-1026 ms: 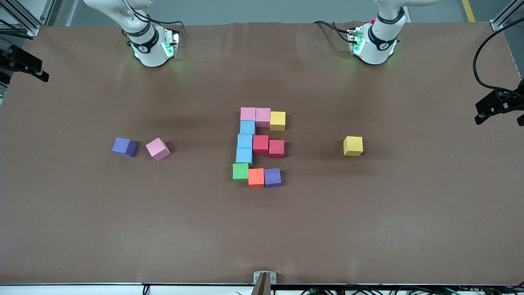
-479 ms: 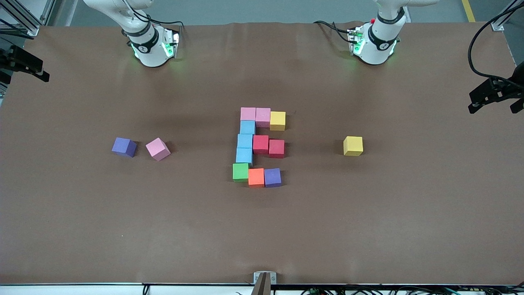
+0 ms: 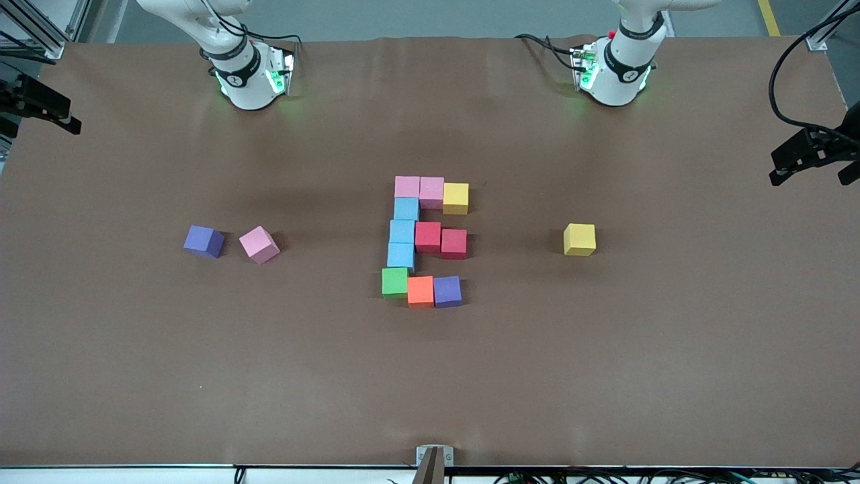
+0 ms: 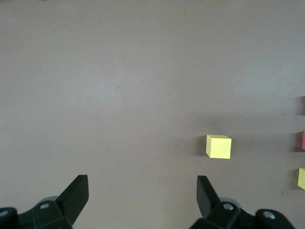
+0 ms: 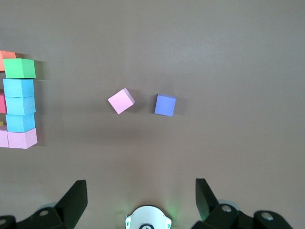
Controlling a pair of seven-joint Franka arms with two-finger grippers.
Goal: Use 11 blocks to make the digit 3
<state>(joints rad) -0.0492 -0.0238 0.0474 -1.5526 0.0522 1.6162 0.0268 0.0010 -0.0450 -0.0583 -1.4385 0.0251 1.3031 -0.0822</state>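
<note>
A brown desk [image 3: 430, 390] seen from above, clock directions centred on the digit 3 [image 3: 403, 232], with 12 o'clock toward the robot bases. The digit sits mid-desk, built of touching cubes: a bar of two pink cubes [image 3: 419, 189] and a yellow cube [image 3: 455, 197] at 12 o'clock, a column of three light blue cubes [image 3: 402, 231], two red cubes [image 3: 441, 240] as the middle bar, and a green cube [image 3: 395, 281], orange cube [image 3: 420, 291] and purple cube [image 3: 447, 291] at 6 o'clock. A loose yellow cube [image 3: 579, 239] lies well apart at 3 o'clock. A loose pink cube [image 3: 259, 244] and loose purple cube [image 3: 203, 240] lie at 9 o'clock. The left gripper [image 4: 142, 183] hangs over the left arm's end of the desk, jaws wide and empty. The right gripper [image 5: 140, 183] hangs over the right arm's end of the desk, jaws wide and empty.
</note>
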